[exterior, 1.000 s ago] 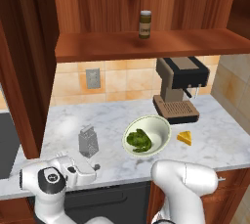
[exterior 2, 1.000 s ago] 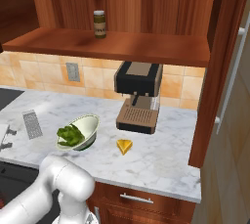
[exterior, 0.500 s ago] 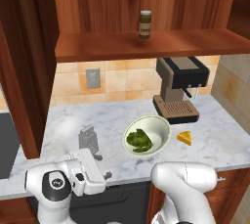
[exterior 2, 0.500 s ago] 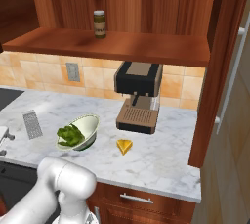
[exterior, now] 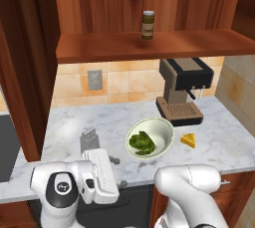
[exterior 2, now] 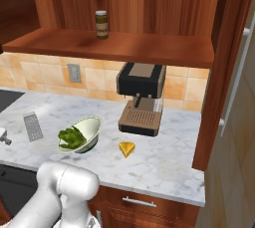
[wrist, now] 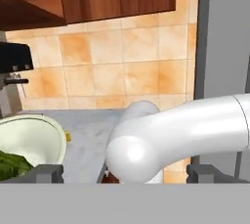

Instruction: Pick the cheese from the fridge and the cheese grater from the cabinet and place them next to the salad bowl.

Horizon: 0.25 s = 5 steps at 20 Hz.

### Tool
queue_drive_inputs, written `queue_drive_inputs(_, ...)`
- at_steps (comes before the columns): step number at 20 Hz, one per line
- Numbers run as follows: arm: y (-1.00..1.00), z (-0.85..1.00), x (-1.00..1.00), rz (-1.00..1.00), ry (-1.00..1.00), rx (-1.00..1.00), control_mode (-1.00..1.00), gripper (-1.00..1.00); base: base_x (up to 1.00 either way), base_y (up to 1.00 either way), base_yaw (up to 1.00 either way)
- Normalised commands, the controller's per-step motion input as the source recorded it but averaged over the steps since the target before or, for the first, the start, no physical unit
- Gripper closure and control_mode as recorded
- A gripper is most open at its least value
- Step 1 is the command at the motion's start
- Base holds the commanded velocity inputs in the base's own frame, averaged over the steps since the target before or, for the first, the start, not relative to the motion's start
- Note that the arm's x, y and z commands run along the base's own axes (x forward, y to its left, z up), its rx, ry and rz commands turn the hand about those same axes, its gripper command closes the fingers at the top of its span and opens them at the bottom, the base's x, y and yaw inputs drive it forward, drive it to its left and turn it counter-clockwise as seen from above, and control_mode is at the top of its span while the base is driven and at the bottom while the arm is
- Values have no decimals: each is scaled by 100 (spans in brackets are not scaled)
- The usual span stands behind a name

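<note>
A marble tabletop under a wooden cabinet carries the salad bowl, with the grater upright just to its left and the cheese lying just to its right, both apparently set there to flank the bowl as the task asks. A jar stands on the cabinet shelf and a coffee machine behind the bowl, while the claw, low at the tabletop's front edge near the grater, has its fingers spread wide and holds nothing

Bare marble counter beside cheese.
</note>
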Motion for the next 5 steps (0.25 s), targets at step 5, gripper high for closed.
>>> queue_drive_inputs(5,-31,27,-38,-14,-7,0,-100,-100,0,0,0)
